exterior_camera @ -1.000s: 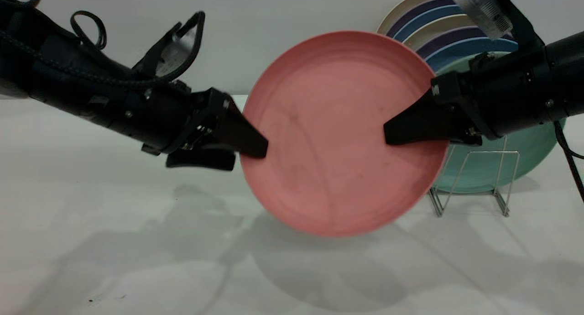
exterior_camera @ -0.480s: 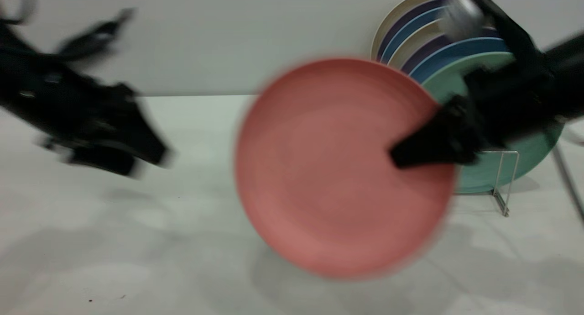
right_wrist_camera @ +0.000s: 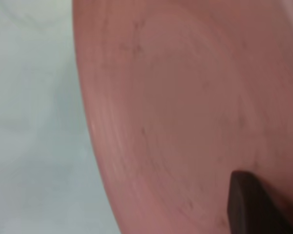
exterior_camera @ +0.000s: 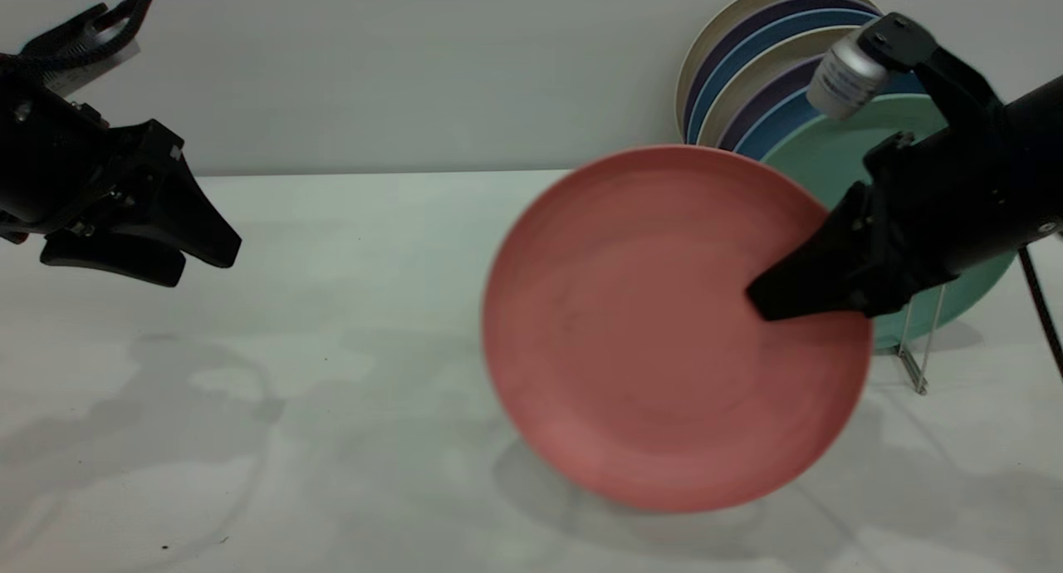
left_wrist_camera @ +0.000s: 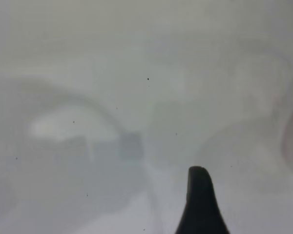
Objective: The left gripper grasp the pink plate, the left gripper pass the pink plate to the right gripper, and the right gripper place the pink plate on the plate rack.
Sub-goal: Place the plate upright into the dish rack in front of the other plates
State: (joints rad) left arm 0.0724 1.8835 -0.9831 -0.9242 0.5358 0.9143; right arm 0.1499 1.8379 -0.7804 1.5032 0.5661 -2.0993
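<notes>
Holding the pink plate (exterior_camera: 664, 332) by its rim in my right gripper (exterior_camera: 768, 299), upright above the desk (exterior_camera: 349, 224), just before the plate rack (exterior_camera: 918, 365). Left gripper (exterior_camera: 212, 262) is empty, jaws parted. Risks: the one-edge grip slipping, or striking the green plate (exterior_camera: 830, 154). My tag (exterior_camera: 840, 79) is unreadable.

A pale grey-white table (exterior_camera: 349, 249) carried the wire plate rack (exterior_camera: 918, 353), standing just below and behind the right gripper (exterior_camera: 760, 301), loaded with upright plates (exterior_camera: 747, 66).
</notes>
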